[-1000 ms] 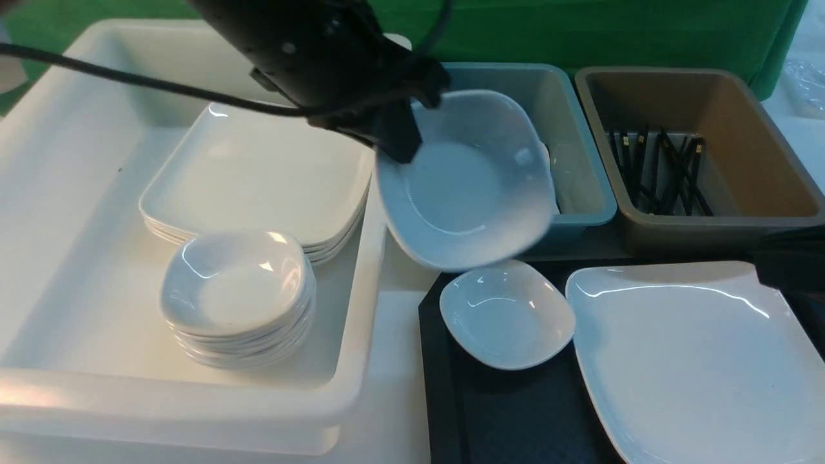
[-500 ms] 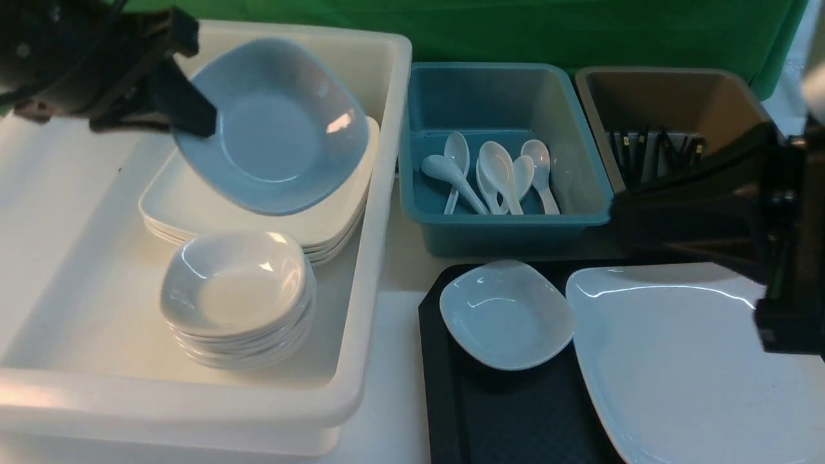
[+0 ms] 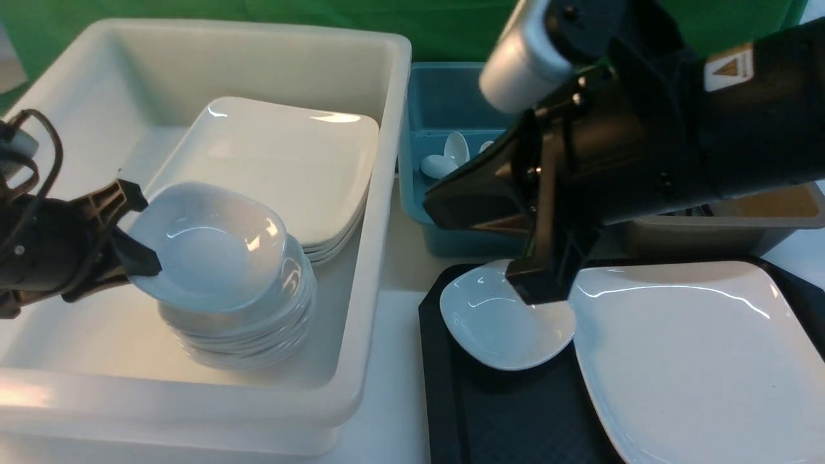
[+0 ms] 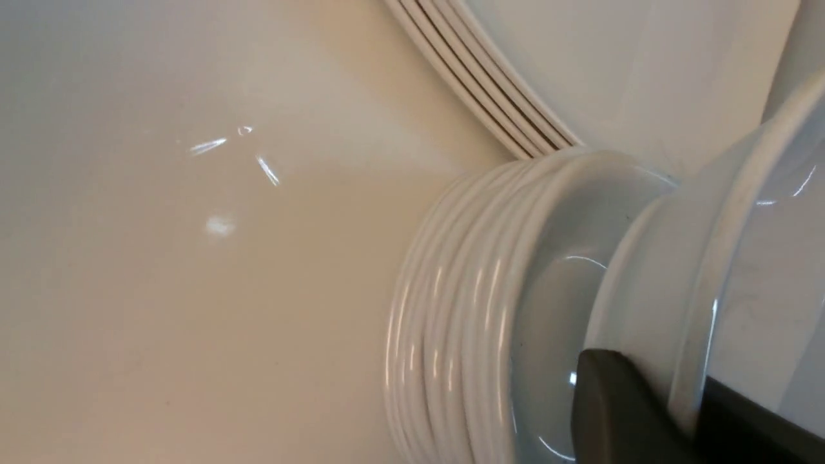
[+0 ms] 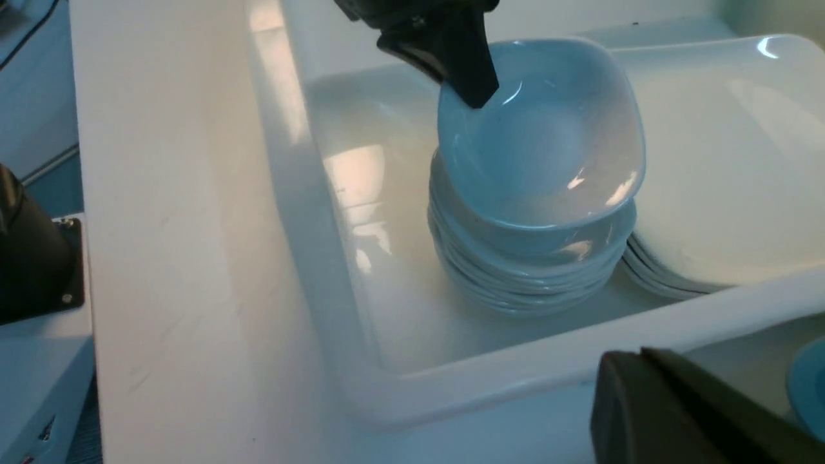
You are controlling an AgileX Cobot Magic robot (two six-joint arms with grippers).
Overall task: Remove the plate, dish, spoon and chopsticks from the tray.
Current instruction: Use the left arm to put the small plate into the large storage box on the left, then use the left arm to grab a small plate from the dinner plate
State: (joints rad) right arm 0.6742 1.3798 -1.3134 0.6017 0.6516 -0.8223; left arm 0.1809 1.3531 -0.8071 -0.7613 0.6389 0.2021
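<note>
left claw [image 4: 689, 419] has a white bowl [image 3: 209, 248] pinched by the rim right over the bowl stack [image 3: 245, 328]. right claw [image 5: 638, 393] is clenched, nothing in it. big plate [image 3: 696, 361] is on the black tray [image 3: 503, 412] lol

The large white rounded-square plate [image 3: 696, 354] is gleaming, smooth and glossy like glazed ceramic. The black plastic-looking rectangular tray [image 3: 515, 419] is looking matt and finely textured. The deep white rectangular plastic-looking tub [image 3: 361, 322] is showing a soft sheen; the green cloth backdrop [image 3: 309, 16] is appearing dull.
</note>
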